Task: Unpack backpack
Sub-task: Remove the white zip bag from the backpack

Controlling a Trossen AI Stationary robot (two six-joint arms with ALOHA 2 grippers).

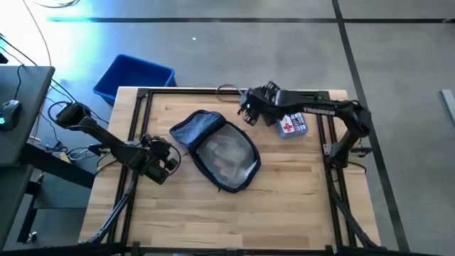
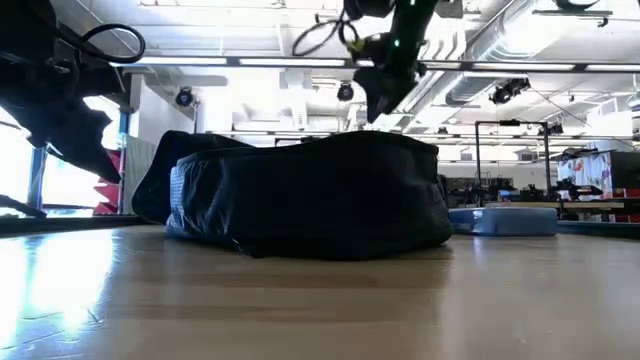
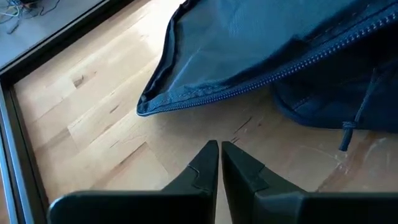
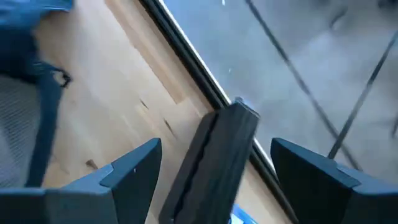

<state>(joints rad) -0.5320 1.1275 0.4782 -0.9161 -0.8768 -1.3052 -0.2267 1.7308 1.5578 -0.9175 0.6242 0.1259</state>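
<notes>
2 grippers are in view, and we place both relative to the backpack [image 1: 217, 149], which lies unzipped near the middle of the wooden table [image 1: 284, 206]. The left gripper [image 3: 219, 149] sits low just beside the backpack's open flap, apart from it, fingers pressed together. The right gripper [image 4: 211, 162] is raised beyond the backpack's far side, fingers spread, with a dark flat object [image 4: 214, 165] between them; we cannot tell whether they touch it.
</notes>
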